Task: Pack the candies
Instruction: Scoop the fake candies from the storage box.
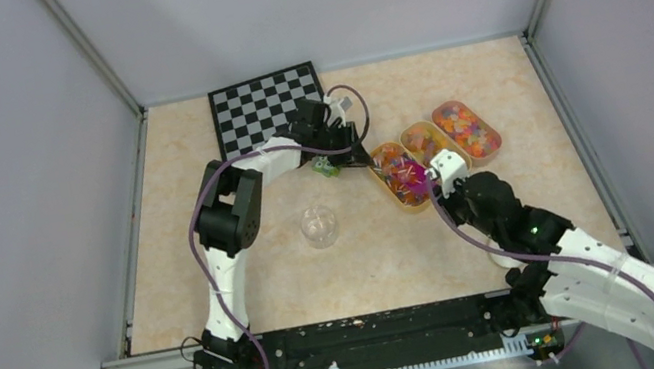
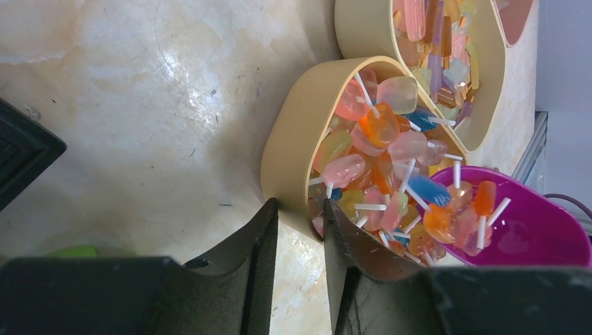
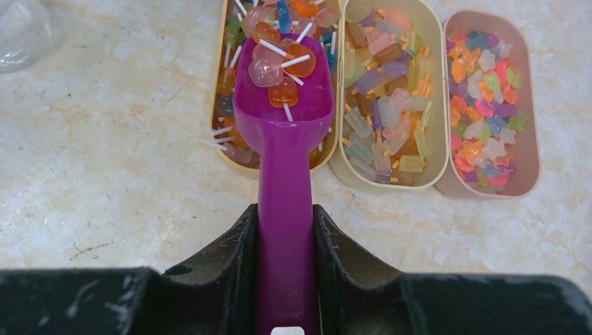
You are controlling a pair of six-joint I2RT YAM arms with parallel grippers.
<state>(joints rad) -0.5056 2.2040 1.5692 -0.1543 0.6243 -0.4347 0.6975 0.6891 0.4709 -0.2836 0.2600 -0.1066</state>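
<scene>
Your right pincer (image 3: 285, 216) is clenched on the handle of the magenta plastic scoop (image 3: 283, 132). Its bowl holds a few translucent multicoloured stick candies (image 3: 278, 66) above the tan oval tray (image 2: 286, 139), which is heaped with more. Your left pincer (image 2: 300, 206) is released, jaws slightly parted astride that tray's end wall, over the marbled beige bench (image 2: 139, 105). A cream tray (image 3: 438, 63) and a pink tray (image 3: 529, 98) of candy sit alongside.

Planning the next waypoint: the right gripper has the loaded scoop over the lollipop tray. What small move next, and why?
Probably lift the magenta scoop straight up, kept level. The right gripper is clamped on its handle, lollipops lie in its bowl low over the tray, and the clear container stands apart to the left.
</scene>
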